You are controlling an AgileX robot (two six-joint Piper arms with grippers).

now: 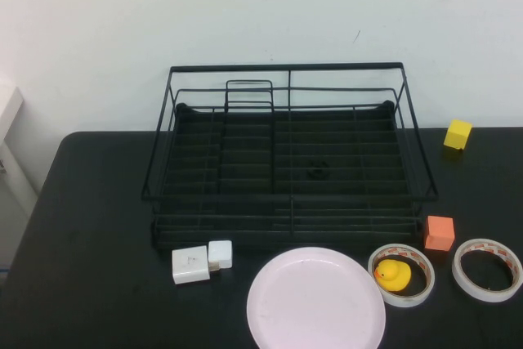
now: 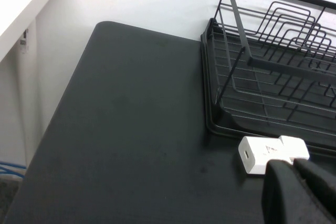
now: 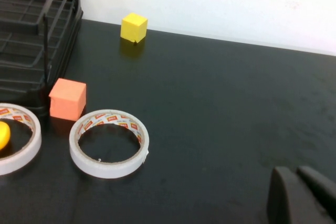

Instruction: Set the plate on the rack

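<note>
The pale pink plate point(image 1: 316, 300) lies flat at the table's front edge, just in front of the black wire rack point(image 1: 288, 155), whose dark tray holds nothing. Neither arm appears in the high view. My left gripper point(image 2: 293, 165) is shut and empty, hovering over the table's left part near the white charger point(image 2: 262, 153) and the rack's corner point(image 2: 262, 66). Over the right part of the table my right gripper point(image 3: 295, 172) is shut too, holding nothing. The plate is out of both wrist views.
A white charger with its plug block point(image 1: 201, 261) sits left of the plate. To the right are a tape ring with a yellow duck point(image 1: 393, 275) inside, a second tape ring point(image 1: 487, 269), an orange cube point(image 1: 439, 232) and a yellow cube point(image 1: 458, 133).
</note>
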